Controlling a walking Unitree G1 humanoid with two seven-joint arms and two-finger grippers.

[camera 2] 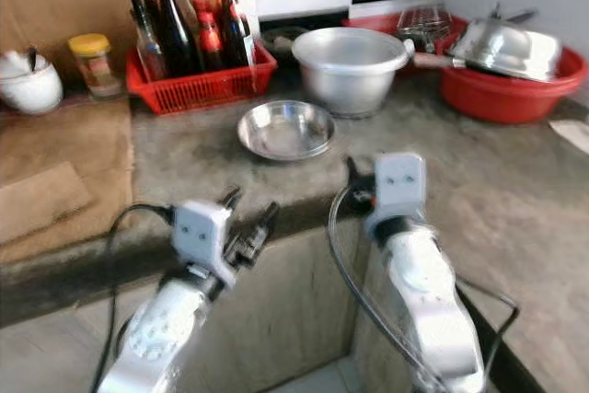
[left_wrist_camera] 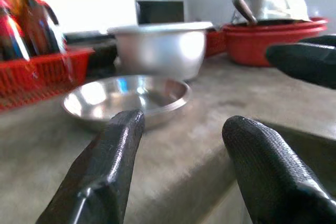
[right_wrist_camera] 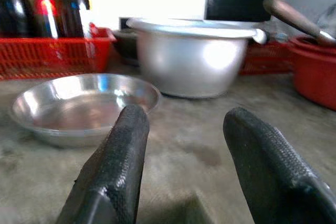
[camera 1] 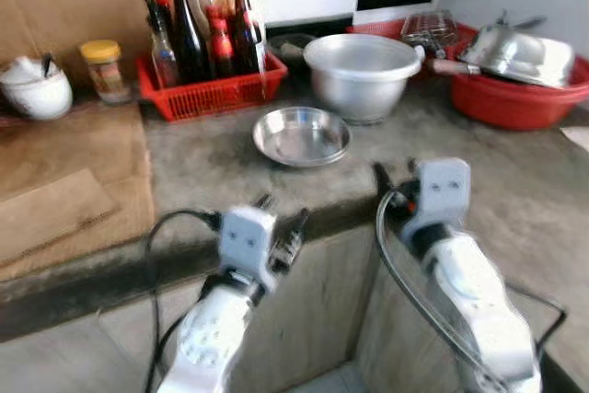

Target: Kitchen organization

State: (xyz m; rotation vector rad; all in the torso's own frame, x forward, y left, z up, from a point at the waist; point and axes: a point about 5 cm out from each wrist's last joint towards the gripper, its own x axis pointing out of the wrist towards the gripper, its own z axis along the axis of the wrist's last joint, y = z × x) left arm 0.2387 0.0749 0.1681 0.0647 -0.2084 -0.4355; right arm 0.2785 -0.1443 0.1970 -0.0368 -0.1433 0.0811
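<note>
Two grippers hover at the front edge of the table, both with fingers spread apart and grasping nothing: the left gripper [camera 1: 282,221] sits just off the edge, in front of the shallow steel dish [camera 1: 302,134], and the right gripper [right_wrist_camera: 181,145] reaches over the edge to the dish's front right. One such dish lies on the grey table [camera 1: 479,181], mouth up, round, so it has no long axis to speak of — empty as far as can be seen. Just behind it stands one deep steel bowl [camera 1: 362,73], also mouth up. Left of that bowl sits one red basket [camera 1: 213,92] packed with upright bottles [camera 1: 191,29], necks pointing up; about eight, though the crowding makes the count uncertain. Further left of the basket stand one yellow-lidded jar [camera 1: 103,69] and one white pot [camera 1: 35,89]. Right of the deep bowl is one red basin [camera 1: 515,98] carrying one steel pan [camera 1: 515,54] — its handle points toward the bowl.
</note>
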